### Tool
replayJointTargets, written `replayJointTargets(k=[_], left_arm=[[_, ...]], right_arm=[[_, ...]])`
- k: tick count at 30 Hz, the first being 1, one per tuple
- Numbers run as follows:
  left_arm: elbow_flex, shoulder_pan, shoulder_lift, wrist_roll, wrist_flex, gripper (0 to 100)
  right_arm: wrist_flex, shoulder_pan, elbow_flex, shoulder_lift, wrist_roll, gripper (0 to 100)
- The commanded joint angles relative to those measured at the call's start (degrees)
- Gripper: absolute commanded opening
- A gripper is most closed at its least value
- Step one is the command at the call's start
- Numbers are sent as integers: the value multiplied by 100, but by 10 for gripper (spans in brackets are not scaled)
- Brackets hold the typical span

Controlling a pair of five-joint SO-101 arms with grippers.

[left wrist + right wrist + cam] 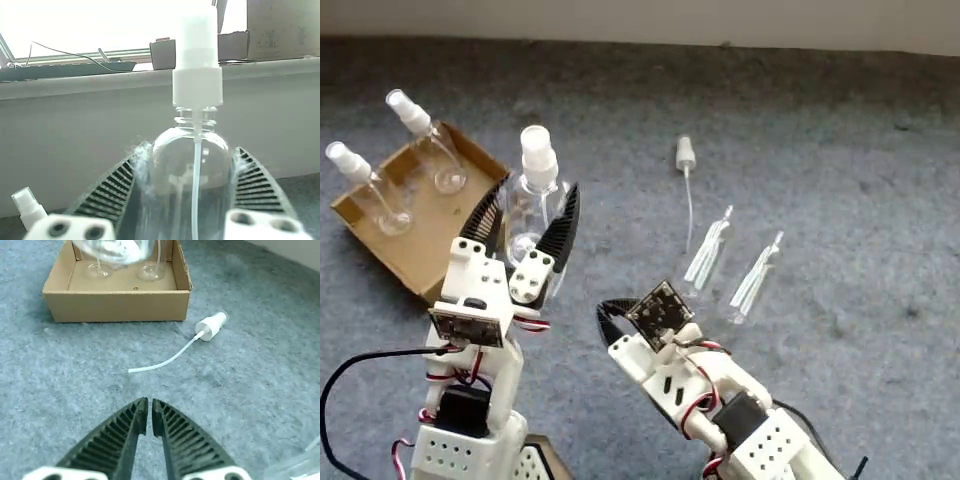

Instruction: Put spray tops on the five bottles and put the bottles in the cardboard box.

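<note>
My left gripper (532, 222) is shut on a clear round bottle (528, 205) with a white spray top (538, 155), held upright beside the cardboard box (415, 245). The left wrist view has this bottle (192, 170) between the ribbed fingers (112, 187). Two capped bottles (430, 145) (365, 185) stand in the box. A loose spray top (686, 155) with its tube lies farther back. Two uncapped bottles (708, 255) (755, 278) lie on the carpet. My right gripper (149, 415) is shut and empty, low over the carpet, short of the spray top (211, 325).
Grey carpet covers the table. In the right wrist view the box (117, 307) is beyond the gripper, with open carpet between them. A pale wall runs along the back of the table. A black cable (360, 360) loops by the left arm's base.
</note>
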Motion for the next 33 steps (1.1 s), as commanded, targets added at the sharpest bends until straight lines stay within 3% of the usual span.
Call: replayJointTargets(k=[1,9,19,27,33], left_arm=[[-312,251,-40,273,-149,147],[84,1015,-31,730,-149,147],[338,1385,-31,730,-158,147],[347,1473,-31,730,-158,147],[356,1481,-31,730,-132,147]], right_arm=[[-629,-66,312,13,-70,9],[-945,-31,391,13,-1802,9],[-954,4,400,13,-1741,9],[-1112,-945,391,13,-1697,9],[-2545,-233,673,13,-1697,9]])
